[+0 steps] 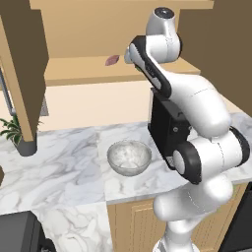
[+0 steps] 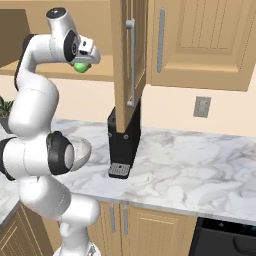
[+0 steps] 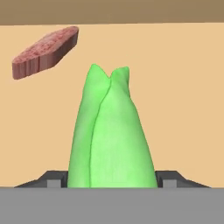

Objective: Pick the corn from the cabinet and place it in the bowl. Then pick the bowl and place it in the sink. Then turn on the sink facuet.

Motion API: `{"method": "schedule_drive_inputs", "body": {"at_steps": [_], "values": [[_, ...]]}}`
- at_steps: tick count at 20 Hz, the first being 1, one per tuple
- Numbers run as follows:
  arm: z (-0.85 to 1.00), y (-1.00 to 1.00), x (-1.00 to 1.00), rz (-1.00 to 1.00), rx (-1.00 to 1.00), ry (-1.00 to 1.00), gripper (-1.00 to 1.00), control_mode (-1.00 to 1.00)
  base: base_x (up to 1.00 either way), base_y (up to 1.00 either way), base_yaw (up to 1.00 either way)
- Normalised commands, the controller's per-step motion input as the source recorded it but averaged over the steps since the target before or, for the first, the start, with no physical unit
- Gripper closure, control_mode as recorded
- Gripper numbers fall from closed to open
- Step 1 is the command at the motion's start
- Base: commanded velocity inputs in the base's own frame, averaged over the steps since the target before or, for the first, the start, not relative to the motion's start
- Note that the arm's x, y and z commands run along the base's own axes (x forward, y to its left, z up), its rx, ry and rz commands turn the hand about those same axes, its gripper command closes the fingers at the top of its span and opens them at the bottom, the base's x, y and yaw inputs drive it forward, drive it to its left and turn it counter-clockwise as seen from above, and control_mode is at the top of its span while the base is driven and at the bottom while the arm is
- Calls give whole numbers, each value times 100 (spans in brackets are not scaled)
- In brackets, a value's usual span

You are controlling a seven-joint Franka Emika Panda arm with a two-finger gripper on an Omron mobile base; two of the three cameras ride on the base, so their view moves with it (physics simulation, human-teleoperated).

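Reaching into the cabinet (image 1: 74, 69), the arm has its pincer (image 3: 112, 181) set on either side of the corn (image 3: 109, 135), whose green husk fills the gap between the two dark fingertips (image 3: 54, 180) in the hand view. The jaws look closed against the cob's thick end, though the contact itself sits at the very bottom of that view, so a firm hold is likely rather than certain. The corn lies on the shelf with its pointed tip away from the hand; a reddish-purple piece (image 3: 46, 51) rests on the same shelf beyond it and to one side, well apart. From the right base view a green patch of corn (image 2: 81, 66) shows just under the hand, level with the shelf. The first step, taking the corn out, is in hand. The bowl (image 1: 129, 157) waits empty on the worktop below the cabinet, just beside the black coffee machine (image 1: 167, 133) and near the worktop's front edge. Next the hand would need to lift a little off the shelf, draw straight back clear of its front edge, then come down over the bowl before letting go. The open cabinet door (image 2: 127, 55) hangs close on one side and wants avoiding.
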Motion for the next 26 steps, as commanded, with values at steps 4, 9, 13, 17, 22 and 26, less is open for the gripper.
{"method": "schedule_drive_inputs", "body": {"at_steps": [4, 9, 13, 17, 22, 26], "values": [[-3, 15, -100, 1, 2, -2, 100, -100, 0, 0, 0], [-11, 24, -100, 1, 0, 5, 100, -100, 0, 0, 0], [-57, 15, -100, 2, 0, 14, 100, -100, 0, 0, 0], [-98, 18, -100, 7, 0, 21, 100, -100, 0, 0, 0], [-100, 15, -41, 15, 0, 14, 100, -100, 0, 0, 0], [-98, 1, 16, 8, 0, 1, 100, -100, 0, 0, 0]]}}
